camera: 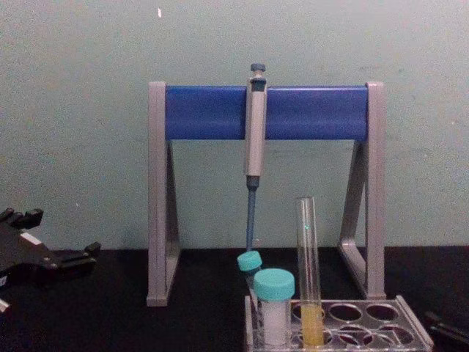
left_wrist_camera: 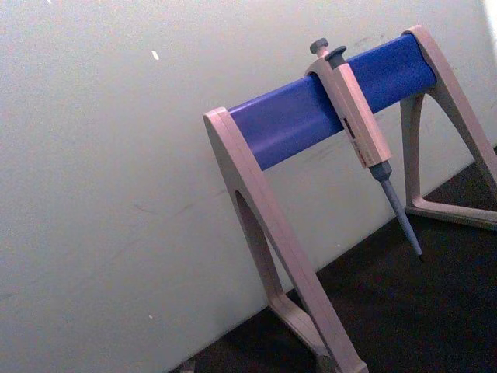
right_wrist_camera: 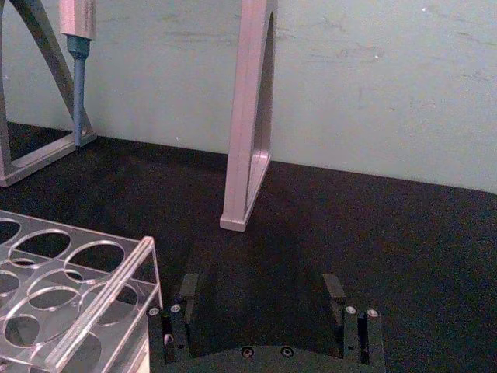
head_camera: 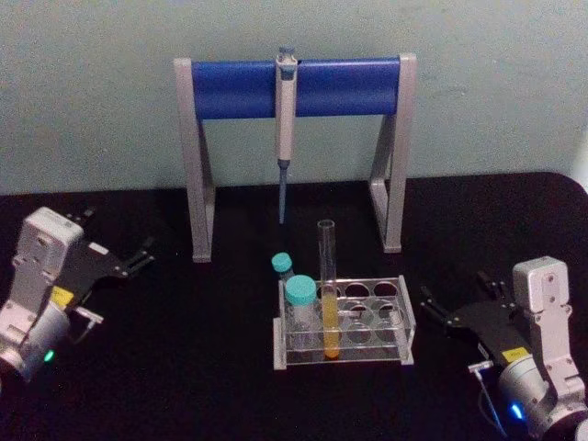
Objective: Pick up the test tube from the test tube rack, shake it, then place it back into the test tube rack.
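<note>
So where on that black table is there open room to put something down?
Bare patches lie between the left gripper and the rack, and in front of the rack. Between the rack and the right gripper it is tight. The rack's left end is crowded with vials and the tube.

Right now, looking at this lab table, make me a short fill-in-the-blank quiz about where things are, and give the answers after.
1. The test tube stands upright in the test tube rack and holds ____ liquid.
2. The pipette hangs from the stand's ____ crossbar.
3. The two vials in the rack have ____ caps.
4. The right end effector is held above the table with its fingers ____, apart from the rack; the left end effector sits parked on the robot's left.

Missing words: yellow; blue; teal; open
</note>
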Available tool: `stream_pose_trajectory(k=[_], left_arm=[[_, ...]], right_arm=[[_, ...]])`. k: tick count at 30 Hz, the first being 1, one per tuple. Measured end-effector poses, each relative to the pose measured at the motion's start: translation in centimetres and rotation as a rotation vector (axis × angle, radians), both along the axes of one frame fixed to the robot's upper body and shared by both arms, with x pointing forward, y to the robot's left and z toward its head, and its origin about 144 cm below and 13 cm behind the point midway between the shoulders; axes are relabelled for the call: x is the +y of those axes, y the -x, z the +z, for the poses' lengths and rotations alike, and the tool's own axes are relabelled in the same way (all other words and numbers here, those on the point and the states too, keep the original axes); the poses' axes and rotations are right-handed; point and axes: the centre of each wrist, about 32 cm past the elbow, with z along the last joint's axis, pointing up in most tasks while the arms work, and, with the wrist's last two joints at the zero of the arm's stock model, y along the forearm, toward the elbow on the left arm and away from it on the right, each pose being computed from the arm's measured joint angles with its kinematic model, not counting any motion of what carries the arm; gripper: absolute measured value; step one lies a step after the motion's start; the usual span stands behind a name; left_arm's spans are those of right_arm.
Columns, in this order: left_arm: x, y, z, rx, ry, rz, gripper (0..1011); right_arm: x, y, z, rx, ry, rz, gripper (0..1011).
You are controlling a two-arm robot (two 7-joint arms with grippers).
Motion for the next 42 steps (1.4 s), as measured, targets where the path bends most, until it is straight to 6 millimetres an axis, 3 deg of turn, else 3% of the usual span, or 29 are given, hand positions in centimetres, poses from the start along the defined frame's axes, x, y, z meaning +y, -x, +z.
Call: stream_pose_trajectory(k=[42], left_arm=[[0.00,0.00,0.00,0.000,0.000,0.000,1001]], right_arm=[[-0.01,0.03,0.19,-0.010,-0.001,0.000,1000]])
